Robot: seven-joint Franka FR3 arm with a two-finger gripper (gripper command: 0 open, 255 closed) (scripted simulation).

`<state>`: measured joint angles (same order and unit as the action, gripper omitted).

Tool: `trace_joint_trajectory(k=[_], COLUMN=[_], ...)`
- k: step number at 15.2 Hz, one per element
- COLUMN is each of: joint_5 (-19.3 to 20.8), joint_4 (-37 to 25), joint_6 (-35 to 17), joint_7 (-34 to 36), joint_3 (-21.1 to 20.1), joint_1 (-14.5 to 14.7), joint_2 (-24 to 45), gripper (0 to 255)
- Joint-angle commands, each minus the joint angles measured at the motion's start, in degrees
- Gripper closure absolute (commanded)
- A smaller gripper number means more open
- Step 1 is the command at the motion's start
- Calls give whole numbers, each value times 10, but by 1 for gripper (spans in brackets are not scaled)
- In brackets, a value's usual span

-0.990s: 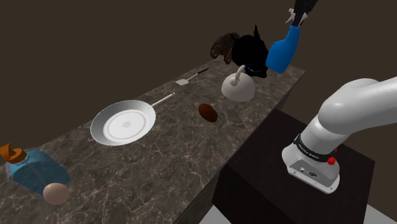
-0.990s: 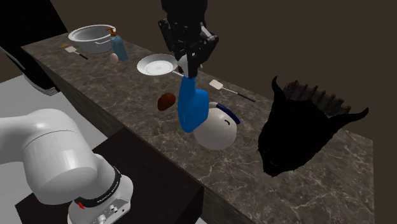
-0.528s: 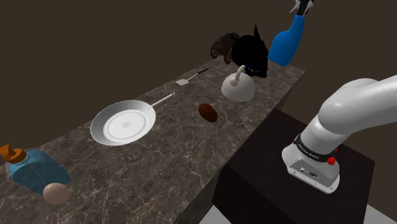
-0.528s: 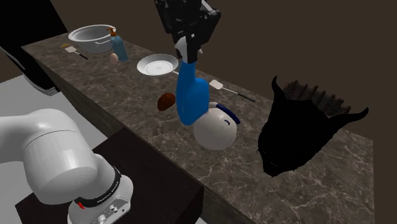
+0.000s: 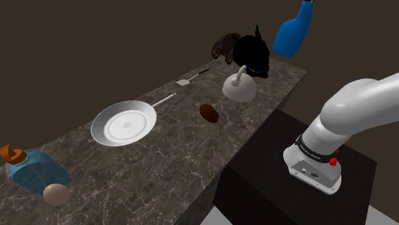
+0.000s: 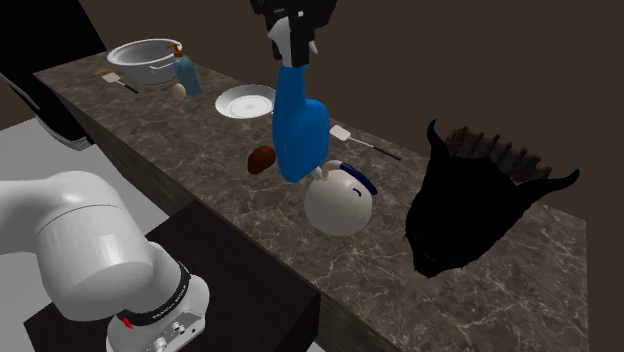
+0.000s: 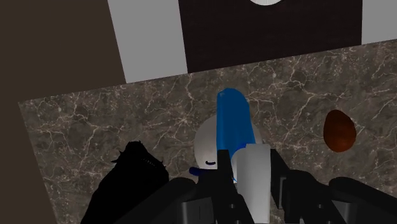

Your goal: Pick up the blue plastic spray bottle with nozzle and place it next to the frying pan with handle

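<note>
From the shoulder view's left, the pan lay flat on the counter, handle pointing right, then came a brown lump and a white dome. Well right of them the bottle hung high over the counter's end, base lowest, because my claw was clenched on its white nozzle end, I judged to carry it clear of all below. The top edge cut my claw off there, and the black shape behind the dome was too dark to name.
</note>
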<state>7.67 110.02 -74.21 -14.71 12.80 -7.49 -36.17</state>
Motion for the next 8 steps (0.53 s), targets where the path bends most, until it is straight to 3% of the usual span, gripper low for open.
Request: trace_joint_trajectory(k=[1, 4, 8], joint_5=[-2, -3, -29], joint_4=[-27, -59, -14], joint_6=[15, 35, 15], joint_7=[-2, -4, 55], joint_3=[0, 0, -47], joint_1=[1, 3, 10], joint_2=[11, 24, 4], gripper=[255, 255, 255])
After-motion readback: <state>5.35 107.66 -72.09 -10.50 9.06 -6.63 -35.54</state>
